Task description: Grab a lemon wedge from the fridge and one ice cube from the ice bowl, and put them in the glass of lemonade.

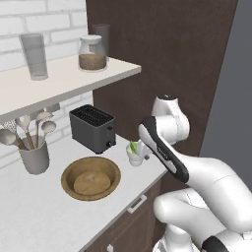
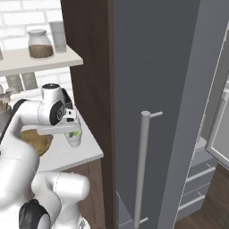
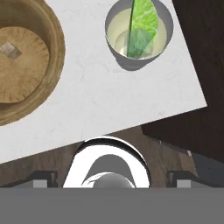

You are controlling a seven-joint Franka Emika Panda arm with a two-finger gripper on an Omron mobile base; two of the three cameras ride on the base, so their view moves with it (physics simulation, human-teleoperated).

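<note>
At one o'clock in the hand view, the lemon wedge already stands in the glass of lemonade, so the gripper hangs wide and empty above, freeing it for the ice cube in the ice bowl at ten o'clock.

A white brick wall backs a pale marbled bench, with a white shelf fixed above it. Dark wood panelling rises beside the shelf. Brown cabinet fronts sit under the bench. Dark wooden floorboards show at the lower right.
</note>
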